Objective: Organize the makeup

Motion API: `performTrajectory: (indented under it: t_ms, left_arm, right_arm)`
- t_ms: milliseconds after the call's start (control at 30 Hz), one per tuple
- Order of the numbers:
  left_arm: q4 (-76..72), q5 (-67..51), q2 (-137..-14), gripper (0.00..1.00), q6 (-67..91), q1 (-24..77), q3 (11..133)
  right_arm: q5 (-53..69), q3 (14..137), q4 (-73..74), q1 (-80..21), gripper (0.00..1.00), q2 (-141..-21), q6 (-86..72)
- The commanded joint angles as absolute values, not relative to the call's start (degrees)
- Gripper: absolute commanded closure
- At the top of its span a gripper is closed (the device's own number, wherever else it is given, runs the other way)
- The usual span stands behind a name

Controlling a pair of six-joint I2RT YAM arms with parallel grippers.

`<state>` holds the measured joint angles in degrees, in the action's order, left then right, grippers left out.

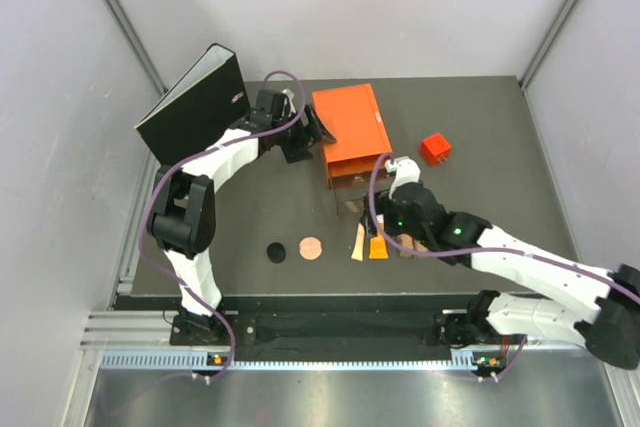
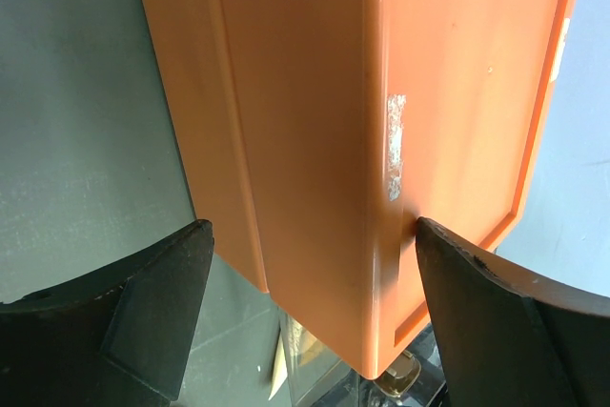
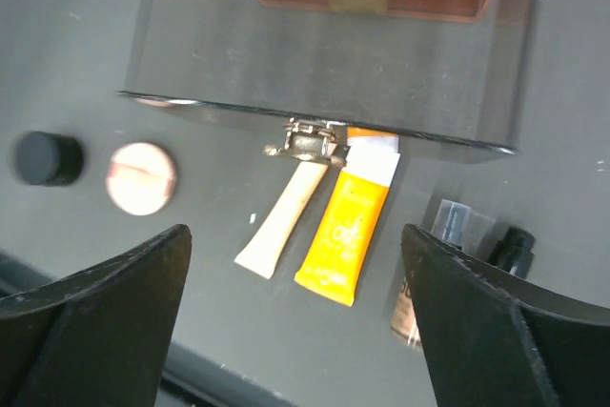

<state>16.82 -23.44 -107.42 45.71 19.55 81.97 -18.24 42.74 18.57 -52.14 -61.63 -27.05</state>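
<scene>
Near the front edge of the table, the slim beige tube [image 3: 283, 221] and the orange-yellow plastic tube [image 3: 348, 231] lie flat, side by side. Their long axes run from near to far, and the far ends point at the large orange box [image 1: 350, 132]. The beige tube leans a little to the left at its near end. Two tan bottles, one with a clear cap and one with a black cap [image 3: 404, 310], lie just to the right of the tubes. The pinkish-copper round disc [image 1: 311, 248] and the black round disc [image 1: 276, 251] rest to the left, near each other but not touching.

Everything lies on a dark grey table top [image 1: 500, 147] between pale grey walls [image 1: 400, 7].

The right gripper [image 3: 295, 283] hovers over the two tubes with its fingers spread wide, holding nothing. The left gripper [image 2: 310, 264], also spread wide, stands astride a corner of the orange box, well apart from the makeup.
</scene>
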Motion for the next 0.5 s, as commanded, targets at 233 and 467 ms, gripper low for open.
performTrajectory:
  t_ms: [233,467]
  left_arm:
    - [17.23,-24.79,-108.72,0.09,43.86,19.42,82.53]
    - [17.23,-24.96,-108.37,0.09,43.42,19.42,81.83]
  right_arm:
    - [-23.29,38.41,31.11,-52.91,0.1,-46.33,-32.33]
    - [-25.66,36.74,35.5,-51.33,0.18,-48.07,-38.14]
